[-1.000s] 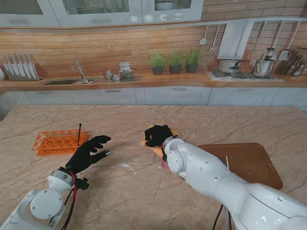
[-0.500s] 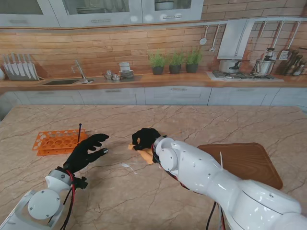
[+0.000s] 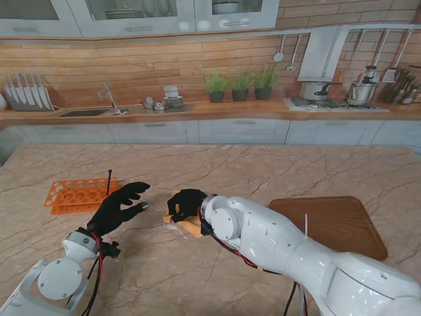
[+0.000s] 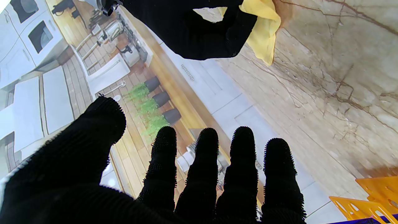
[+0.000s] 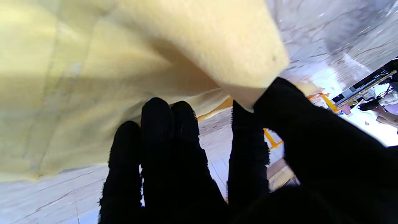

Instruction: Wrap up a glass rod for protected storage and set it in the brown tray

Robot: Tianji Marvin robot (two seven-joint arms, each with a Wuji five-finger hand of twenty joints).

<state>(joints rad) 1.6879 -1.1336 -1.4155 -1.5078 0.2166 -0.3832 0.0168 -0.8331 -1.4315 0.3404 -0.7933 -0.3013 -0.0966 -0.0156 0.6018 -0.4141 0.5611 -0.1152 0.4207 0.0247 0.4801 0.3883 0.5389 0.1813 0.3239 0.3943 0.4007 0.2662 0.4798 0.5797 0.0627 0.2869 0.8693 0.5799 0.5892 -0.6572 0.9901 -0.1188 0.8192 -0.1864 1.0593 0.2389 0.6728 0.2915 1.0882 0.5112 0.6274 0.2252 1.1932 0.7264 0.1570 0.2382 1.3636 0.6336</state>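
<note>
An orange rack (image 3: 79,194) sits on the marble table (image 3: 197,164) at the left, a dark stick (image 3: 108,183) standing upright in it. Three potted plants (image 3: 240,85) line the counter behind.

No text, label, brand, number or sign can be read in any view. The orange rack (image 3: 80,195) and the brown tray (image 3: 332,224) show plain surfaces without readable markings.

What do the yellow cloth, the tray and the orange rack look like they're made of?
Cloth: soft matte fabric, probably microfiber; it folds and drapes from the right hand. Tray: brown wood or wood-look, smooth, faint grain. Rack: likely moulded plastic, uniform bright orange with a grid of holes.
</note>
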